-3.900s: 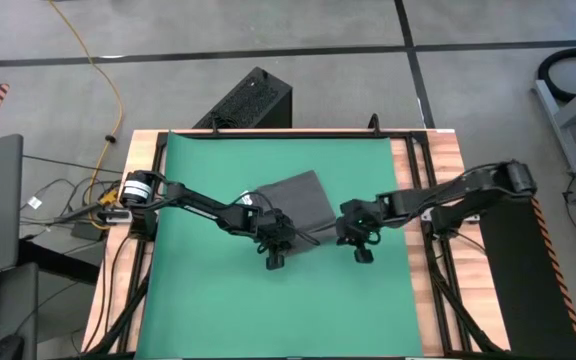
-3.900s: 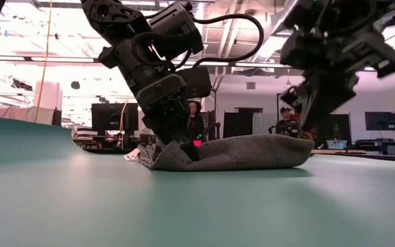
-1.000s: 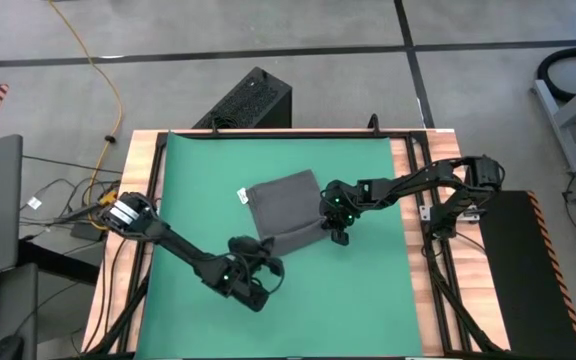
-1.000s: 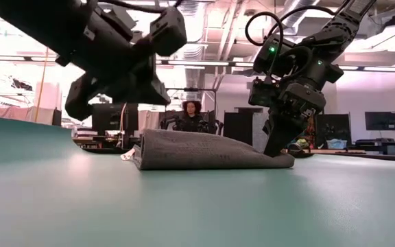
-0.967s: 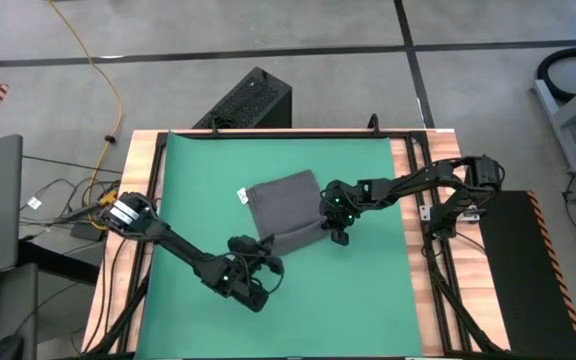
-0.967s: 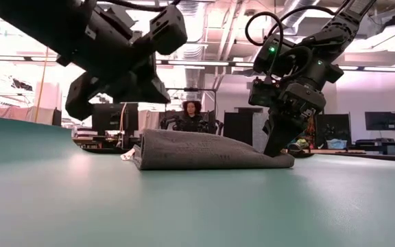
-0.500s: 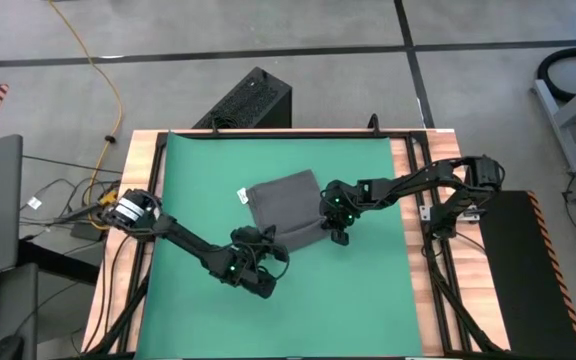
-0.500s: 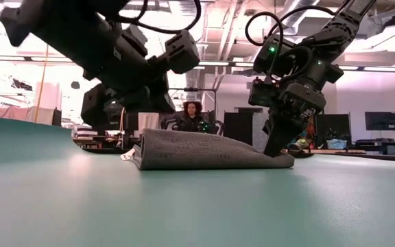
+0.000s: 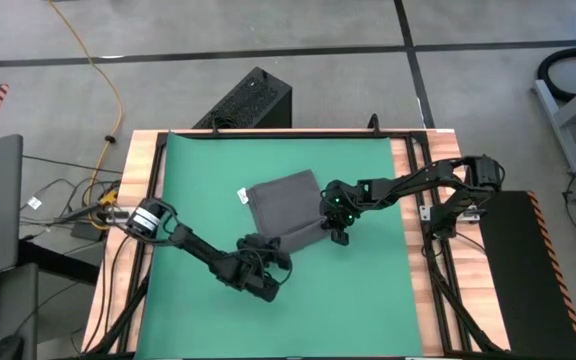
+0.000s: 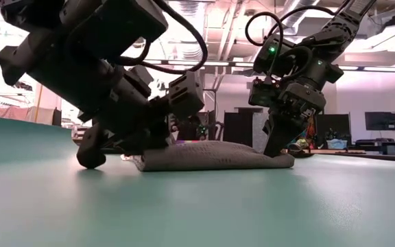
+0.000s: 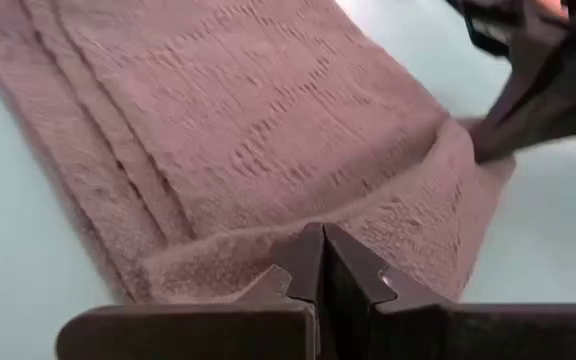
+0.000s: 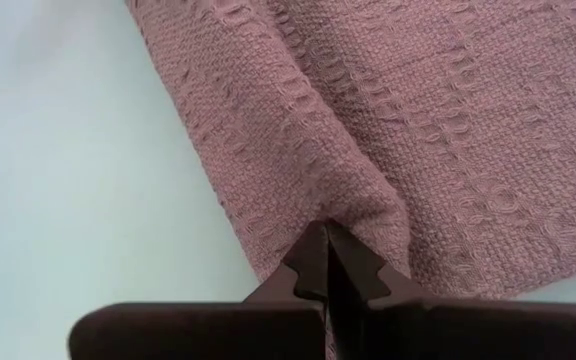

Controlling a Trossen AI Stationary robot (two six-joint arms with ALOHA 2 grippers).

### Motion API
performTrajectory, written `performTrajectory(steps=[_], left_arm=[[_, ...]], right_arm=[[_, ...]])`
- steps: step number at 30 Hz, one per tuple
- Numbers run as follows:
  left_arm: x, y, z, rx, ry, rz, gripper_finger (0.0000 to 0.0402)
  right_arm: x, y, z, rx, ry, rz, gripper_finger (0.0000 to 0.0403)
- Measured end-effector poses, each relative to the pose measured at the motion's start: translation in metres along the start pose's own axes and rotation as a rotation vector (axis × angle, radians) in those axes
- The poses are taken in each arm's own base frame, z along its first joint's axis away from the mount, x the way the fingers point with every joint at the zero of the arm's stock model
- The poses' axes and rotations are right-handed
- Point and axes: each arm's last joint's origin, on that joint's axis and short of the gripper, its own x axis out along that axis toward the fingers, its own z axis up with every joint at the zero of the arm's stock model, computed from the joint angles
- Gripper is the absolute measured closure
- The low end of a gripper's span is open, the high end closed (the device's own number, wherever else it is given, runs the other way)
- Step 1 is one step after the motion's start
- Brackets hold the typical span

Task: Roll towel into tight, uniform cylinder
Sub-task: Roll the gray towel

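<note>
High view gives me the whole desk (image 9: 428, 190), wooden at its edges and covered almost entirely by the green mat (image 9: 358, 290). Near the middle of that mat, toward the far side, lies the towel (image 9: 286, 203), folded flat into a dark grey, roughly square pad with several layers showing along one edge, and not rolled at this point. Its small white tag (image 9: 240, 195) sticks out at the corner on my left arm's side.

My left arm reaches in diagonally from the left edge of the desk, and the left gripper (image 11: 320, 252) sits low at the towel's near edge, its fingers (image 11: 301, 262) pressed together with no cloth between them, tips right against the fold. From the low view that arm fills the foreground and hides the towel's left end.

My right arm stretches across from the right side, and the right gripper (image 12: 325, 240) is down at the towel's right near corner, fingers (image 12: 308, 258) together; whether they pinch the cloth edge I cannot tell, though the tips touch it
</note>
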Motion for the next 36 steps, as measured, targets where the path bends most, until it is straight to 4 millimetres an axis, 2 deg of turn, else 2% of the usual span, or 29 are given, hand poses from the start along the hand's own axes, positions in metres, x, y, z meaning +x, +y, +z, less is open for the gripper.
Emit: performTrajectory(steps=[7, 13, 20, 23, 27, 33, 36], left_arm=[[0.002, 0.020, -0.003, 0.033, 0.093, 0.029, 0.0401], [0.004, 0.022, -0.005, 0.119, 0.158, 0.023, 0.0401], [0.007, 0.026, 0.003, 0.095, 0.219, 0.083, 0.0401], [0.004, 0.028, 0.013, 0.077, 0.210, 0.123, 0.0401], [-0.007, 0.028, 0.037, 0.109, 0.137, 0.149, 0.0401], [-0.043, 0.005, 0.077, 0.151, -0.045, 0.017, 0.0401], [-0.051, 0.002, 0.079, 0.111, -0.051, -0.054, 0.0401]], right_arm=[[0.000, 0.000, 0.000, 0.010, 0.001, -0.001, 0.0385], [0.000, 0.000, 0.000, 0.056, 0.002, -0.001, 0.0385], [0.000, 0.000, 0.000, 0.078, 0.004, -0.002, 0.0385], [0.000, 0.000, 0.000, 0.103, 0.000, -0.004, 0.0385], [0.000, -0.001, 0.000, 0.107, -0.002, -0.009, 0.0385], [0.000, -0.002, -0.001, 0.123, 0.003, -0.015, 0.0385], [0.000, -0.002, -0.001, 0.122, 0.002, -0.015, 0.0385]])
